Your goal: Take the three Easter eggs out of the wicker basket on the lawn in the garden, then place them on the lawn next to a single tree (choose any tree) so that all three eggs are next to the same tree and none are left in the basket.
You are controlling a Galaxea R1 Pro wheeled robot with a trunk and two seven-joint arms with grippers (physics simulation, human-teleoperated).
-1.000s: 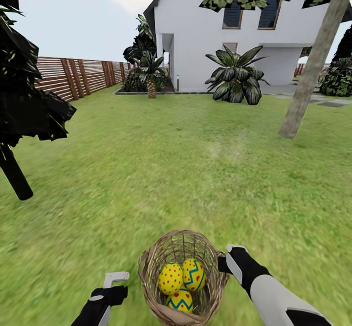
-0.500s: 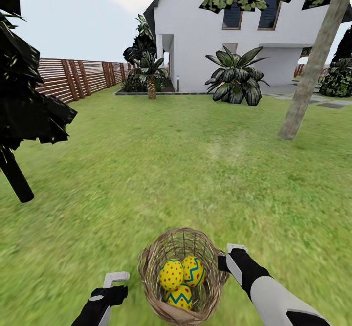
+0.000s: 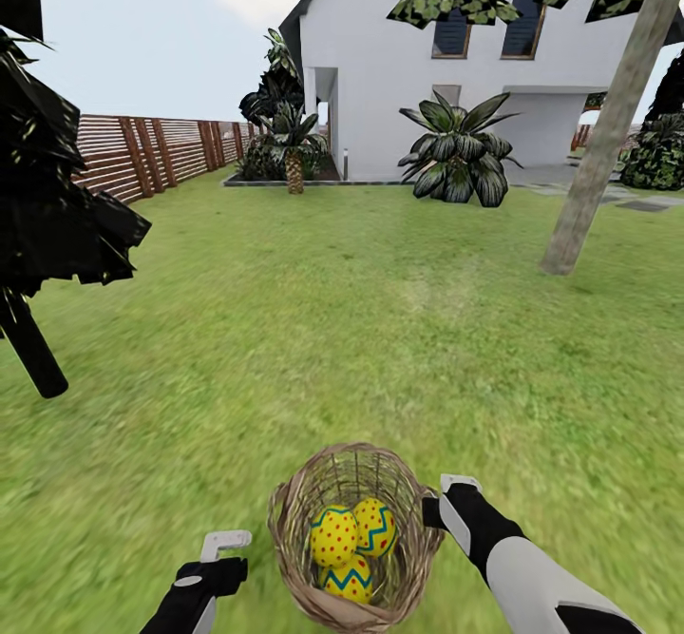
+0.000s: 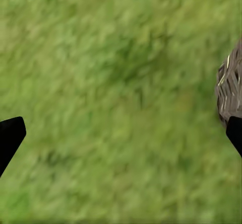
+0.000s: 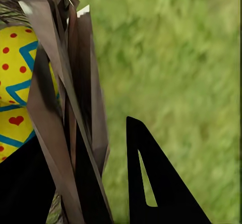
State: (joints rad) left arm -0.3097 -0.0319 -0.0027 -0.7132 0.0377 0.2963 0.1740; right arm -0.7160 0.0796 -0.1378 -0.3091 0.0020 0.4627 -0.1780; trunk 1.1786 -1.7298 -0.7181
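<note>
Our right tool [image 3: 439, 512] clamped on the rim of the wicker basket [image 3: 302, 501], we carry it above the lawn [image 3: 313, 330], three Easter eggs [image 3: 350, 544] inside, yellow with red dots and blue zigzags, left tool [image 3: 220, 547] spread apart beside it, tree [image 3: 608, 130] ahead right.

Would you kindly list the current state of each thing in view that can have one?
Wicker basket: upright, gripped at its rim.
Three Easter eggs: all inside the basket.
Right gripper: shut on the basket's rim, one finger inside, one outside.
Left gripper: open, holding nothing, beside the basket.
</note>
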